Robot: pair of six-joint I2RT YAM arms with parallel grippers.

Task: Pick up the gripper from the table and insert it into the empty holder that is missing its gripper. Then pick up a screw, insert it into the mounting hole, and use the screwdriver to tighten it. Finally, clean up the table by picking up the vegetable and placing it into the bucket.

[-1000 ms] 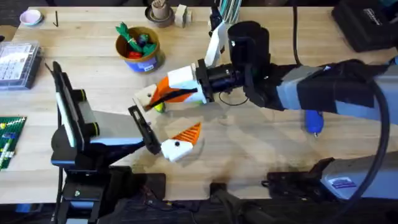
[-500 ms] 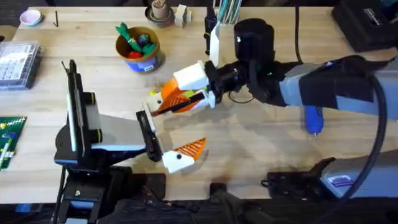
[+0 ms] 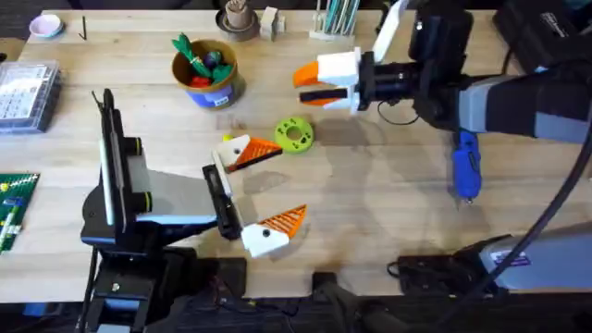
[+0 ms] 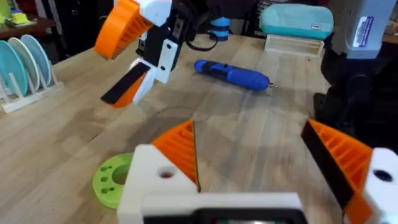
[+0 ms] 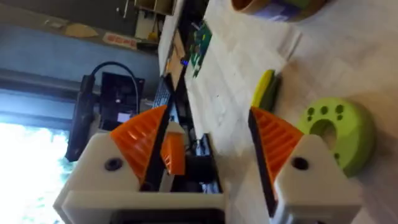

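At the far finger of the left pincer: the small orange ribbed plastic wedge is sitting against the white triangular plastic finger block, low over the wooden surface and near the flat green disc with holes.
Look of the wedge: its ribbed face is pointing up, its smooth dark edge inward at the opposite pad. A round hole is showing in the white block beneath it, and I cannot tell whether a screw is in it.
Step in hand: insertion is looking finished, so the screw step seems to be opening.
Next move: it is calling for finding a screw, though none is clear enough to pick out, then seating it squarely in that hole.
Left pincer: it is hanging released, grasping nothing.
Right pincer: it is hovering released and empty, raised beyond the disc.
Blue pen-shaped screwdriver: it is lying flat, well apart from both pincers.
Small yellow toy vegetable: it is lying beside the disc.
Round tan-yellow bucket: it is standing farther off, holding red and green toys.
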